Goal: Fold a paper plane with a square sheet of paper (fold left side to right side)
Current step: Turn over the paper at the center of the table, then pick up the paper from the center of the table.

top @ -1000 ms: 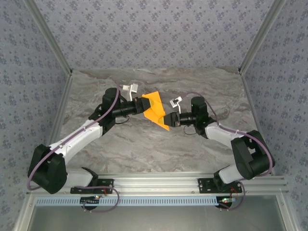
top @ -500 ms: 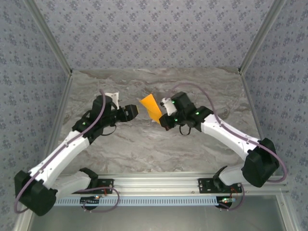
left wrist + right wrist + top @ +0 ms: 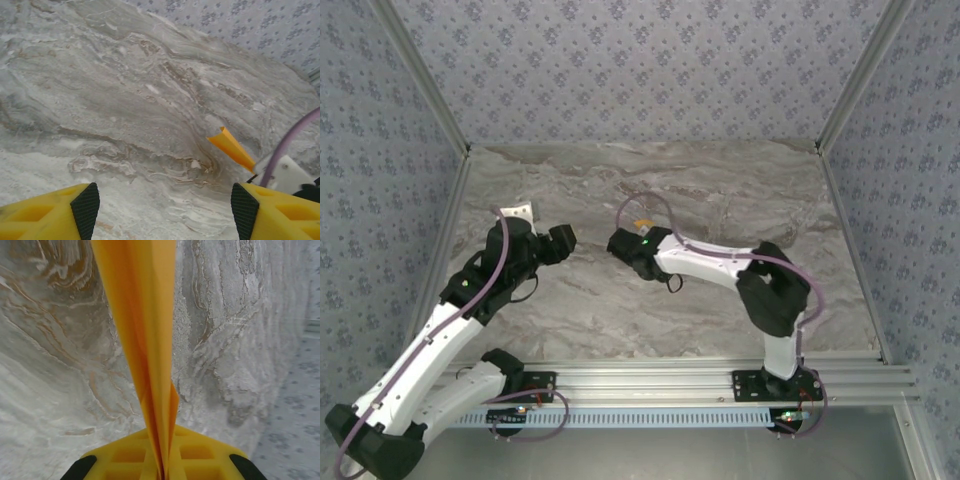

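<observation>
The square sheet of paper is folded into a narrow bright-orange paper plane (image 3: 145,315). My right gripper (image 3: 162,472) is shut on its folded edge, and the layers rise straight out from between the jaws, seen edge-on over the marble table. In the top view the right gripper (image 3: 620,243) points left near the table's middle. My left gripper (image 3: 563,238) hangs a short way to its left, apart from the paper. Its jaws (image 3: 165,210) stand open with nothing between the black pads (image 3: 85,210). From the left wrist, the plane's tip (image 3: 231,147) pokes out at the right above the table.
The grey marble table (image 3: 700,190) is bare around both grippers. Patterned walls (image 3: 640,70) close in the back and sides, and an aluminium rail (image 3: 660,378) runs along the near edge. A purple cable (image 3: 290,140) crosses the right edge of the left wrist view.
My left gripper let go of the paper, opened and drew back to the left. The right arm kept the paper, lowered it and turned it edge-on.
</observation>
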